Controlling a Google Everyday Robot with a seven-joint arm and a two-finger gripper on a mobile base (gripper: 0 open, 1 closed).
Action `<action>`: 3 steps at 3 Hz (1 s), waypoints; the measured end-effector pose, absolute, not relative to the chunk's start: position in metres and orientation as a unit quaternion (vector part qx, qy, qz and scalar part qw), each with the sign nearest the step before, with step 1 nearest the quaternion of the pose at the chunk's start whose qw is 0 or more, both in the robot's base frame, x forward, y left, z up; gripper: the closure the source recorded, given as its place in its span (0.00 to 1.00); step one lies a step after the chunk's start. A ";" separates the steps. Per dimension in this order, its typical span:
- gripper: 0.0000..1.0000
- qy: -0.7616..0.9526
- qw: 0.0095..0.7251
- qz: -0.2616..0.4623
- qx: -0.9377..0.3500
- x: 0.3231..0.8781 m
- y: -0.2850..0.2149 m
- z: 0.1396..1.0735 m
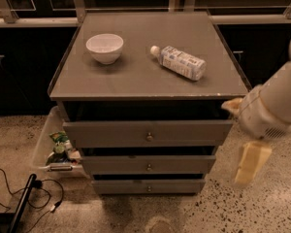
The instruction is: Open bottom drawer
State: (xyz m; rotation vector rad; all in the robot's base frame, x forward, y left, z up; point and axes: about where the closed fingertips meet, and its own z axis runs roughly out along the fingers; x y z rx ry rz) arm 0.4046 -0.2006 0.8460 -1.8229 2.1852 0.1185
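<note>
The grey cabinet [145, 81] has three drawer fronts, each with a small round brass knob. The bottom drawer [121, 187] is the lowest and shallowest front, just above the floor, with its knob [149, 189] at the middle. Its front sits about in line with the middle drawer [116, 165] above it. My gripper [246, 165] hangs off the white arm [274, 106] at the right of the cabinet. It is at about the height of the bottom drawer and apart from all the fronts and knobs.
A white bowl [105, 47] and a plastic bottle [180, 62] lying on its side are on the cabinet top. A clear bin [47, 140] with packets stands on the floor at the cabinet's left. Cables [19, 198] lie on the speckled floor at the lower left.
</note>
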 end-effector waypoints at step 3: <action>0.00 0.759 0.114 0.099 -0.633 0.384 -0.196 0.735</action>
